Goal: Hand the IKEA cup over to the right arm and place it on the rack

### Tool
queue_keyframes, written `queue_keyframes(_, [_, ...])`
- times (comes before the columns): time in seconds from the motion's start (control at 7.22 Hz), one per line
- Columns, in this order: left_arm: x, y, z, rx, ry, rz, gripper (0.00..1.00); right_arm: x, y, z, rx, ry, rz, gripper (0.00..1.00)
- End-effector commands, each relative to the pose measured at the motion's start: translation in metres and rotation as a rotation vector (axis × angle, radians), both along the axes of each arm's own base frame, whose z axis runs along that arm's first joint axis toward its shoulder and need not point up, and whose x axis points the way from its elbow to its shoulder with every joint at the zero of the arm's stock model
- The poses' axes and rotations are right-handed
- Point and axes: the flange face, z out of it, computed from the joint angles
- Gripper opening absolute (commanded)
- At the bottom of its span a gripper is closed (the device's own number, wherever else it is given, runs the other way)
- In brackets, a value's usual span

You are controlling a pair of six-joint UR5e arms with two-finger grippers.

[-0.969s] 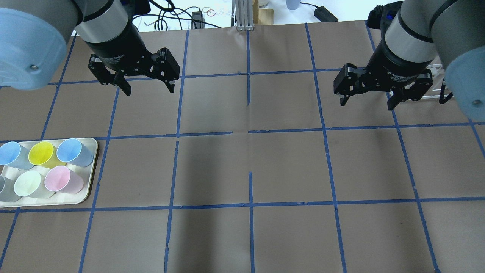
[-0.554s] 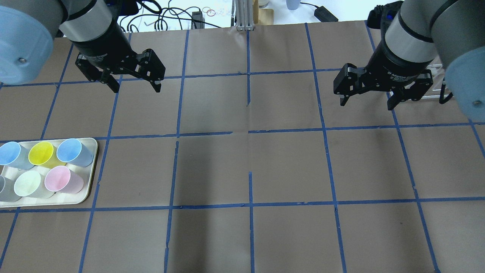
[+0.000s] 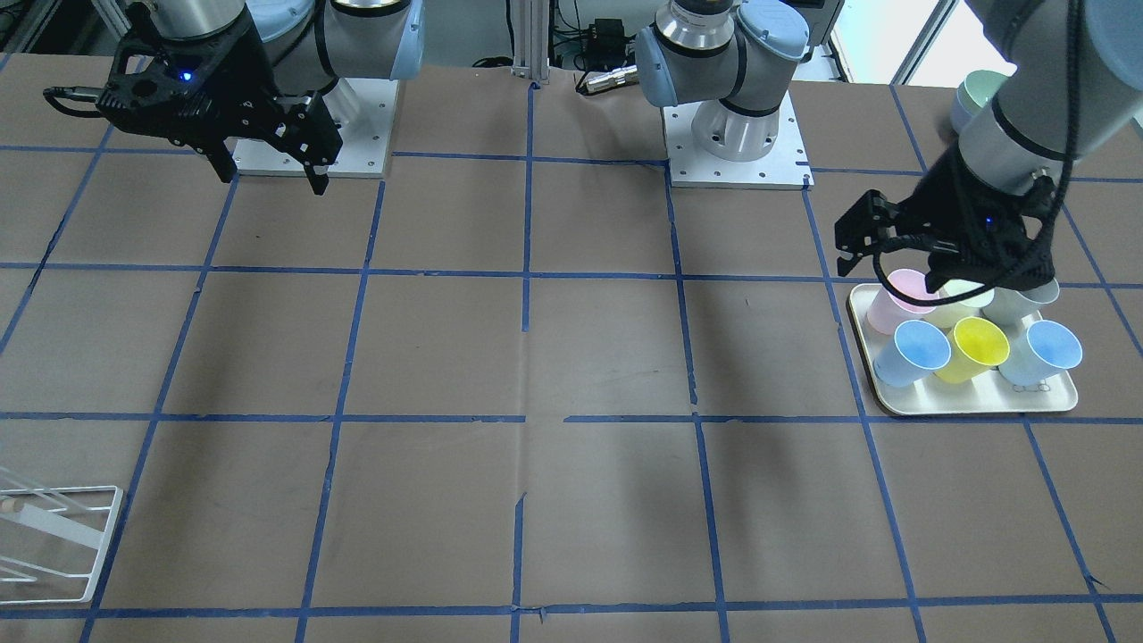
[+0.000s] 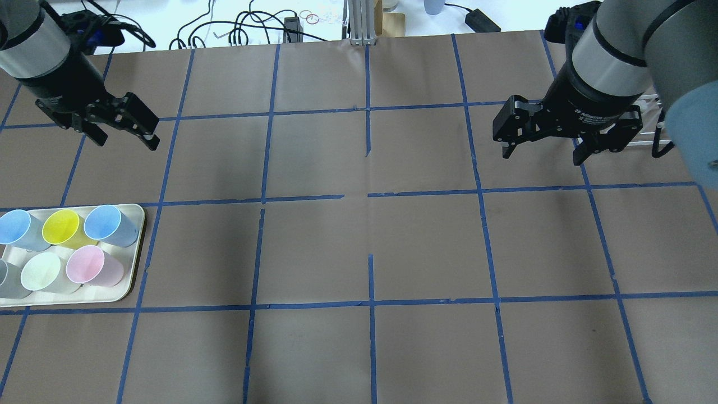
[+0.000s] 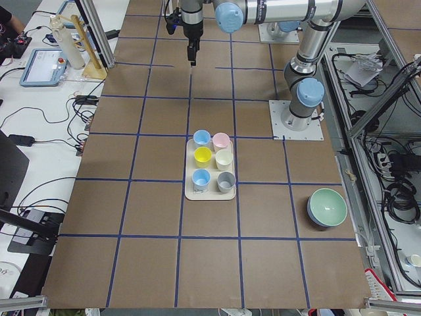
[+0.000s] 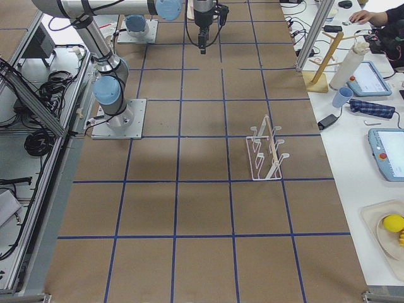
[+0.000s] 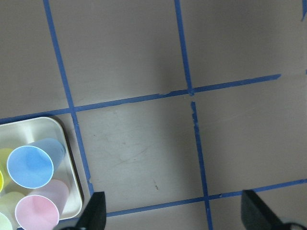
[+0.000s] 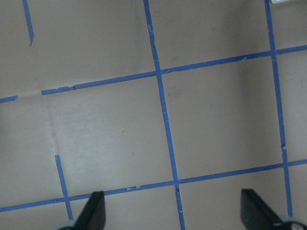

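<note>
The bright yellow IKEA cup (image 4: 60,227) stands upright in the back row of a cream tray (image 4: 137,252), between two blue cups. It also shows in the front-facing view (image 3: 978,344) and the exterior left view (image 5: 202,155). My left gripper (image 4: 127,141) is open and empty, in the air beyond the tray; the left wrist view (image 7: 175,215) shows bare table between its fingers and the tray at lower left. My right gripper (image 4: 542,156) is open and empty, hovering at the right. The white wire rack (image 6: 265,151) stands behind it, mostly hidden in the overhead view (image 4: 650,120).
The tray also holds two blue cups (image 4: 109,223), a pink cup (image 4: 90,265), a pale green cup (image 4: 42,272) and a grey one. A green bowl (image 5: 327,207) sits near the table's left end. Blue tape lines grid the brown table.
My left arm has swung to the left, its open gripper now over the table's left part, beyond the tray. The right arm and the cups have not moved.
</note>
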Motion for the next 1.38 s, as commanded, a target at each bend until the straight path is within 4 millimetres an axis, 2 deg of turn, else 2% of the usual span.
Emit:
queue_keyframes(0.0, [0.087, 0.003, -0.052, -0.060, -0.020, -0.091, 1.00, 0.005, 0.001, 0.003, -0.010, -0.051, 0.001, 1.00])
queue_keyframes(0.14, [0.128, 0.013, -0.081, -0.072, -0.026, -0.136, 1.00, 0.007, -0.002, -0.002, 0.006, -0.070, 0.015, 1.00])
queue_keyframes(0.28, [0.161, 0.022, -0.105, -0.103, -0.052, -0.209, 1.00, 0.021, -0.005, -0.003, 0.008, -0.234, 0.018, 1.00])
queue_keyframes(0.55, [0.212, 0.040, -0.141, -0.119, -0.077, -0.327, 1.00, 0.036, -0.020, -0.008, 0.020, -0.423, 0.029, 1.00])
queue_keyframes(0.69, [0.238, 0.048, -0.156, -0.109, -0.060, -0.411, 1.00, 0.036, -0.028, -0.006, 0.017, -0.561, 0.010, 1.00])
queue_keyframes(0.83, [0.250, 0.045, -0.165, -0.109, -0.065, -0.492, 1.00, 0.023, -0.037, 0.002, 0.002, -0.727, -0.041, 1.00])
queue_keyframes(0.97, [0.251, 0.045, -0.185, -0.088, -0.035, -0.559, 1.00, 0.007, -0.045, 0.009, -0.015, -0.877, -0.095, 1.00])
queue_keyframes(1.11, [0.255, 0.042, -0.189, -0.083, -0.032, -0.596, 1.00, 0.003, -0.050, 0.014, -0.028, -0.967, -0.112, 1.00])
queue_keyframes(1.25, [0.256, 0.041, -0.197, -0.077, -0.021, -0.599, 1.00, 0.001, -0.054, 0.006, -0.019, -1.031, -0.128, 1.00])
